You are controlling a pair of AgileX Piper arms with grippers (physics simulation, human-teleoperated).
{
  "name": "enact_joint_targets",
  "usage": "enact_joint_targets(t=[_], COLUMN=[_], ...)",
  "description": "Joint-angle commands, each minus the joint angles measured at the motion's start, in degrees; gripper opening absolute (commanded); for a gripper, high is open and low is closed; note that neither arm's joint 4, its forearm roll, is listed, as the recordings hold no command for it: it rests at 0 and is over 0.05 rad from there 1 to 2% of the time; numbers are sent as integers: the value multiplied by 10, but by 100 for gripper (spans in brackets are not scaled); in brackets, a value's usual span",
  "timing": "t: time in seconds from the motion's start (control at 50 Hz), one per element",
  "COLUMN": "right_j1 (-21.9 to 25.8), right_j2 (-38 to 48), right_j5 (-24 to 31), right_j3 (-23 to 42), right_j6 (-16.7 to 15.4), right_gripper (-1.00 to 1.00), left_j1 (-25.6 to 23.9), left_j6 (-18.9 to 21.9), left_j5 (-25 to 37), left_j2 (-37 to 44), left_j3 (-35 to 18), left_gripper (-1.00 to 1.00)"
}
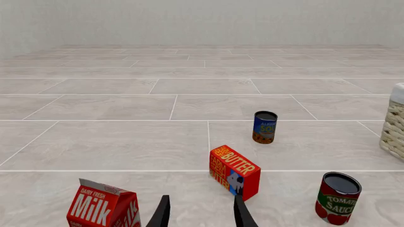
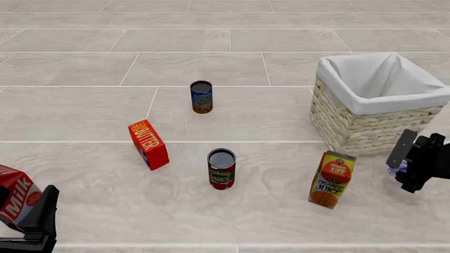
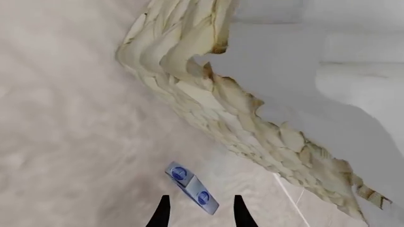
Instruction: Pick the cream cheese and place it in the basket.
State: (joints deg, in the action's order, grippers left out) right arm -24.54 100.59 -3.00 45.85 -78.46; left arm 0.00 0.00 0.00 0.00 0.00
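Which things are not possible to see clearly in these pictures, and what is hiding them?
- Cream cheese: front view shows only a blue sliver behind the right claw.
- Whether that claw touches the box: unclear in the right wrist view.
- Basket: floor hidden by its cloth lining.
- Milk carton: cut by the frame edge, partly behind the left claw.

The basket [image 2: 365,126] is rough woven wicker lined with smooth white cloth [image 2: 376,79]; cans [image 2: 221,168] look glossy.
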Motion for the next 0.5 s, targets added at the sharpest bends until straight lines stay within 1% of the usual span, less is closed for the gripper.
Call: enact_joint_targets(t=[0.02, 0.04, 0.14, 0.18, 0.32, 0.34, 0.42, 0.5], right_j1=[-10, -9, -5, -10, -16, -16, -15, -21], right_j2=[22, 22, 21, 29, 46, 45, 46, 58], right_j5=[-6, -1, 8, 13, 0, 1, 13, 21], right_j3=[13, 17, 29, 33, 31, 27, 30, 47], right_j6=[-11, -6, -3, -4, -13, -18, -19, -23], right_gripper=[100, 100, 100, 100, 100, 100, 100, 100], left_j1=[0, 0, 0, 0, 0, 0, 0, 0], left_j6=[0, 0, 0, 0, 0, 0, 0, 0], left_j5=[0, 0, 0, 0, 0, 0, 0, 0], left_j2=[0, 0, 0, 0, 0, 0, 0, 0], left_j3=[0, 0, 0, 0, 0, 0, 0, 0], left_gripper=[100, 100, 100, 100, 100, 100, 100, 100])
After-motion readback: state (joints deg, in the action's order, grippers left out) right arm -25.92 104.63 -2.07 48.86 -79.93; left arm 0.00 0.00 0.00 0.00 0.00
